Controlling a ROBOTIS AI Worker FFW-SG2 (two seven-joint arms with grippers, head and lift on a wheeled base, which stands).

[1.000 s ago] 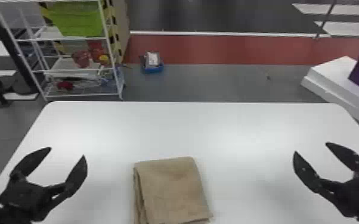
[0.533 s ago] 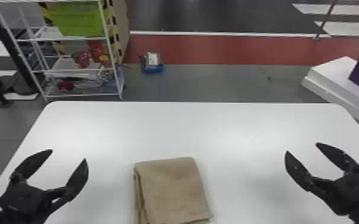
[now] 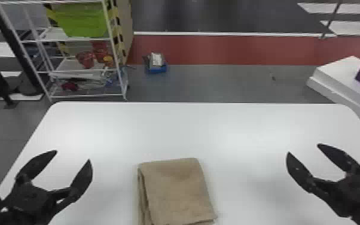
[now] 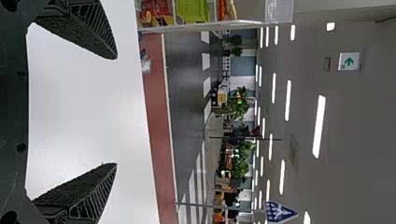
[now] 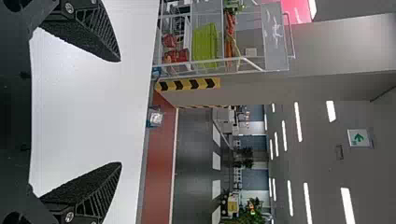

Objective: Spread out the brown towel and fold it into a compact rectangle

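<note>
Backdrop: grey floor (image 3: 218, 83), a red band (image 3: 218, 49) across it, and a white wire rack (image 3: 53, 35) with a green bin (image 3: 82, 19), all beyond the far edge of one white table (image 3: 203, 125). Item, one brown towel (image 3: 175, 188): folded, lying flat on the table well short of the far edge, a little nearer the left edge than the right; layers stacked along its left side, a slight overlap at its near right corner. Change recorded: my right gripper (image 3: 303, 148) has shifted slightly inward from the right edge, and my left gripper (image 3: 73, 155) slightly inward from the left, while the towel has not moved. Meaning, as I judge it: spreading and folding look done or nearly so, and the small shifts read more as arms settling than as a fresh fold. Should anything remain, it would be a light squaring of the layered side; a careless pinch there could open the stack. Pose: both arms reach in from the near side, the left gripper raised over the table toward its left edge, the right likewise toward its right edge, fingertips directed toward the far edge, each well apart from the towel. State of tools: both released, fingers spread wide, with bare table between them in the wrist views; nothing grasped by either.
</note>
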